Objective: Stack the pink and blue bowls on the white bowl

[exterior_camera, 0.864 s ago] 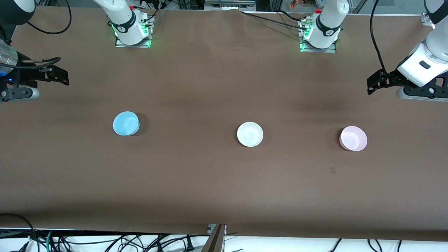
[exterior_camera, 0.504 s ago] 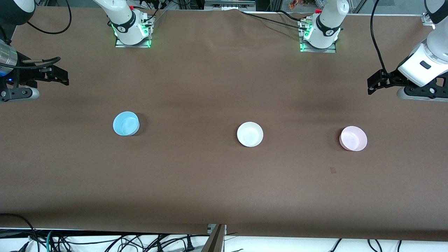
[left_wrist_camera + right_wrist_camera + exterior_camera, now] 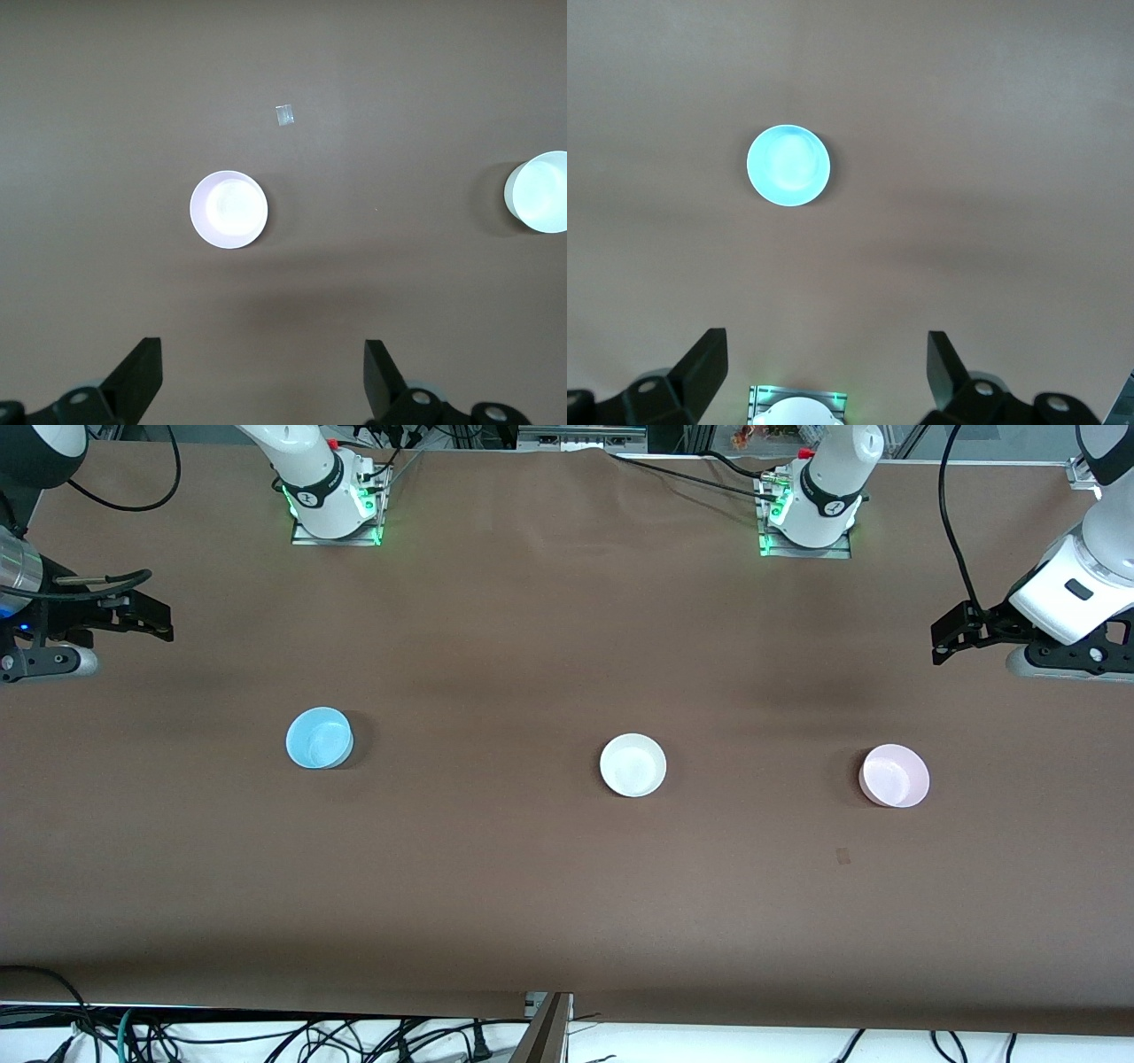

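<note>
Nothing stacked yet, near-zero change: both arms parked high, neither gripper has moved.
Left gripper's jaws spread wide, empty, pink bowl (image 3: 895, 775) below and well apart; right gripper (image 3: 146, 615) also spread, empty, waiting, blue bowl (image 3: 319, 737) well apart; white bowl (image 3: 633, 764) between the two bowls, bare, so task unstarted.
</note>
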Available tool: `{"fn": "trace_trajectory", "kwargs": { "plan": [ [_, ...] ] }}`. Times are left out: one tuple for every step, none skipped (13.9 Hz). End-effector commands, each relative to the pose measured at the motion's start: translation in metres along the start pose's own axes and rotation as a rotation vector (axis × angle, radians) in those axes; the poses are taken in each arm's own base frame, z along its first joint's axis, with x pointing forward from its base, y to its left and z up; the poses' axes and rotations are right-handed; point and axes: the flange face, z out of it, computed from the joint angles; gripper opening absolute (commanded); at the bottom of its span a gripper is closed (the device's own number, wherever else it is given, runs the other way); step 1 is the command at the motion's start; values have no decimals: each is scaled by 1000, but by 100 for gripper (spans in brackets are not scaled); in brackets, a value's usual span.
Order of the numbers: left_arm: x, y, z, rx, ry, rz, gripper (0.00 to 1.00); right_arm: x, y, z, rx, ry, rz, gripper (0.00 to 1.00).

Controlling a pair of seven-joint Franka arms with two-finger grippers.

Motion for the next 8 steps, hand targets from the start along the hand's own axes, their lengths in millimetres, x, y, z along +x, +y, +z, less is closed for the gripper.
{"fn": "trace_trajectory", "kwargs": {
  "plan": [
    [4,-3,-5,-15,8,2,100,2,3,-6,19,10,-7,99],
    [4,-3,-4,-17,2,-2,100,2,3,-6,19,10,-9,99],
    [3,-2,-4,-16,-9,-1,100,2,3,-6,19,10,-9,99],
    [3,-3,3,-17,-32,1,100,2,2,-6,19,11,-10,99],
    [4,-2,3,-17,-33,4,100,2,3,-5,19,9,-9,99],
    [4,-2,4,-17,-35,4,100,2,3,-6,19,10,-9,99],
    [5,-2,5,-17,-38,5,100,2,3,-6,19,10,-9,99],
    [7,-2,11,-18,-48,7,100,2,2,-6,19,11,-10,99]
  ]
}}
